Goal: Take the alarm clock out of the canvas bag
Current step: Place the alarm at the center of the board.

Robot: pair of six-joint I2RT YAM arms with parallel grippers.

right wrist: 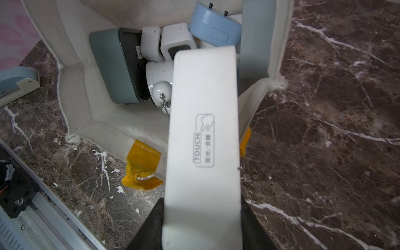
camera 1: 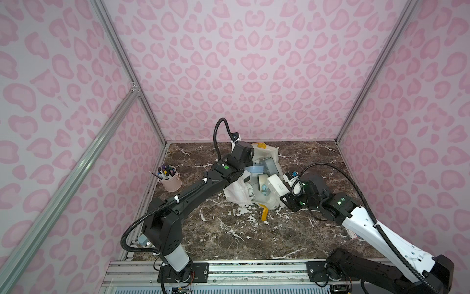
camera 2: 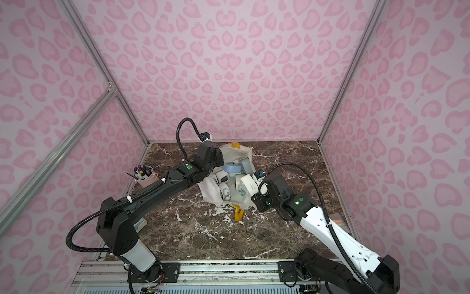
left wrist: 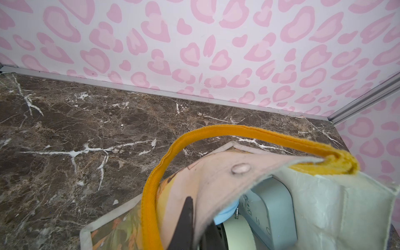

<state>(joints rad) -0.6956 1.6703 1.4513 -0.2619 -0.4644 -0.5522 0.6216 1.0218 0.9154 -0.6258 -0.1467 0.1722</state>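
The off-white canvas bag (camera 1: 268, 152) (camera 2: 245, 154) lies on its side on the marble table, mouth toward me, with several clocks inside. My left gripper (left wrist: 199, 218) is shut on the bag's upper rim beside a yellow handle (left wrist: 238, 129), holding the mouth up. My right gripper (right wrist: 202, 203) is shut on a white box-shaped alarm clock (right wrist: 204, 129) (camera 1: 276, 187) marked TOUCH. The clock hangs over the bag's right rim, its far end above the opening. Deeper in the bag sit a blue round clock (right wrist: 214, 28), a teal clock (right wrist: 108, 69) and a white bell clock (right wrist: 160, 78).
A pink pen bucket (camera 1: 170, 180) (camera 2: 146, 175) stands at the table's left edge. The bag's lower yellow handle (camera 1: 264, 215) trails onto the marble toward me. A pale blue object (right wrist: 17, 80) lies near the left arm's base. Patterned walls close in on three sides.
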